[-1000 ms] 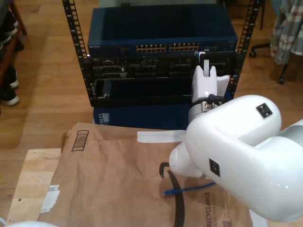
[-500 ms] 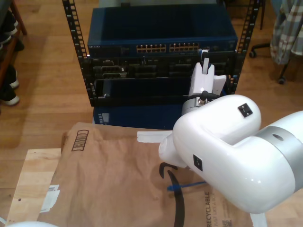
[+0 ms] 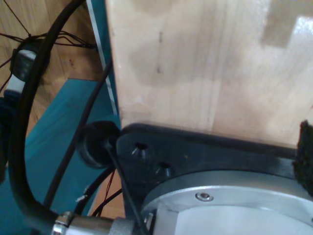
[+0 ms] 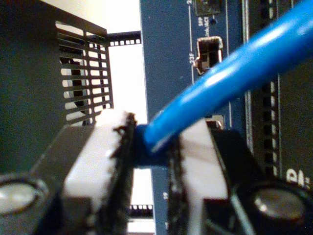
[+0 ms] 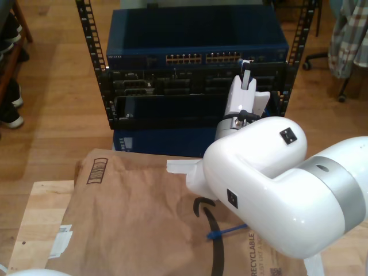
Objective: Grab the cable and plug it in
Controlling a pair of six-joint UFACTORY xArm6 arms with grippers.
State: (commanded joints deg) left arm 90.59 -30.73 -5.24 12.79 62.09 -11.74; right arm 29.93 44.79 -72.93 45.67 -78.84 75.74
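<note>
My second gripper (image 4: 149, 147) is shut on the bright-blue cable (image 4: 230, 73), which runs out from between its white pads (image 4: 105, 142). Straight ahead is the blue switch's face with a small socket (image 4: 209, 53). In the exterior view the same gripper (image 5: 246, 68) is raised at the right end of the switch's row of ports (image 5: 224, 57), on the exterior view's right. A loose stretch of the cable (image 5: 227, 232) trails on the brown paper under the big white arm (image 5: 276, 184). The first wrist view faces a pale wooden board (image 3: 195, 63).
A black rack (image 5: 86, 52) holds the blue switch (image 5: 195, 34) and darker units below. Brown paper (image 5: 132, 218) covers the wooden table (image 5: 37, 218). In the first wrist view, a black plate (image 3: 195, 152) and thick black robot cables (image 3: 22, 122) sit by the board.
The second arm has swung towards the exterior view's left, and its gripper has risen a little closer to the switch's ports. The cable's loose end has slid slightly on the paper.
</note>
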